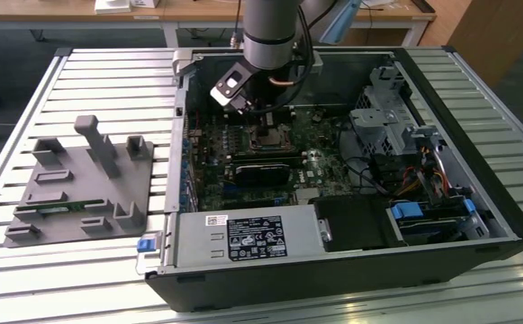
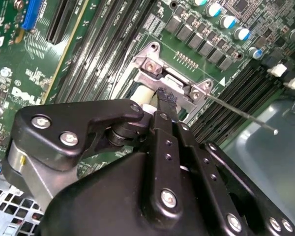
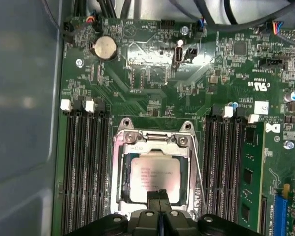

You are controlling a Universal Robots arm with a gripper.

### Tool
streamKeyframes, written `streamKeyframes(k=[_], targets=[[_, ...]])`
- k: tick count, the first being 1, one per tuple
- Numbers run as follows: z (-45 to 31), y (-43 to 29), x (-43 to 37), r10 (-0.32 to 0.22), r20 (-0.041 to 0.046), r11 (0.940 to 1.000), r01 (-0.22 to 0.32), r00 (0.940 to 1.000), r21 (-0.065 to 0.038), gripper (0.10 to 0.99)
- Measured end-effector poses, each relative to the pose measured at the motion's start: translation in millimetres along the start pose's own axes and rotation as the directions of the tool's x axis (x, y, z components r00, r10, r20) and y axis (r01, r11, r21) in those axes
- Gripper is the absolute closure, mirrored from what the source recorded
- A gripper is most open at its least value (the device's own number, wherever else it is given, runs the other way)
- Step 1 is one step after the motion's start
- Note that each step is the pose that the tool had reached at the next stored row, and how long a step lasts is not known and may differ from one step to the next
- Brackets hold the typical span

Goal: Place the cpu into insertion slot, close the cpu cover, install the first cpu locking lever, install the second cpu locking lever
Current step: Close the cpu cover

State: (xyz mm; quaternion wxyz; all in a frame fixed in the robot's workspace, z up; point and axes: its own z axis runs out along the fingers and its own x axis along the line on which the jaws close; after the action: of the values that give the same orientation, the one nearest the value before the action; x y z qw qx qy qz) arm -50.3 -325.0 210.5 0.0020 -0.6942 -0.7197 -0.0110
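The cpu (image 3: pixel 155 179), a silvery-beige square, lies in the insertion slot (image 3: pixel 122 189) on the green motherboard. The grey cpu cover (image 3: pixel 155 146) is down around it, and the chip shows through its window. My gripper (image 3: pixel 160 195) is shut with nothing between its fingers, the tips low over the cover's edge nearest the wrist. In the second wrist view the fingertips (image 2: pixel 166 98) sit right at the cover's latch end (image 2: pixel 152 66). A thin locking lever (image 2: pixel 241 114) sticks out free from the socket corner. In the exterior view my gripper (image 1: pixel 263 116) hangs just above the insertion slot (image 1: pixel 268 138).
Long black memory slots (image 3: pixel 86 167) flank the socket on both sides. A black card (image 1: pixel 261 172) lies just in front of the socket. The case walls, a drive cage (image 1: pixel 382 111) and a power supply (image 1: pixel 248 239) close in around it. A grey fixture (image 1: pixel 81 189) stands on the table at the exterior view's left.
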Motion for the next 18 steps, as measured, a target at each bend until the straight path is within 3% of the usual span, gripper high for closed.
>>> streamKeyframes(k=[18], targets=[[11.2, -1.8, -0.2, 0.0, 0.0011, 1.0, 0.0, 1.0, 0.001, 0.98]])
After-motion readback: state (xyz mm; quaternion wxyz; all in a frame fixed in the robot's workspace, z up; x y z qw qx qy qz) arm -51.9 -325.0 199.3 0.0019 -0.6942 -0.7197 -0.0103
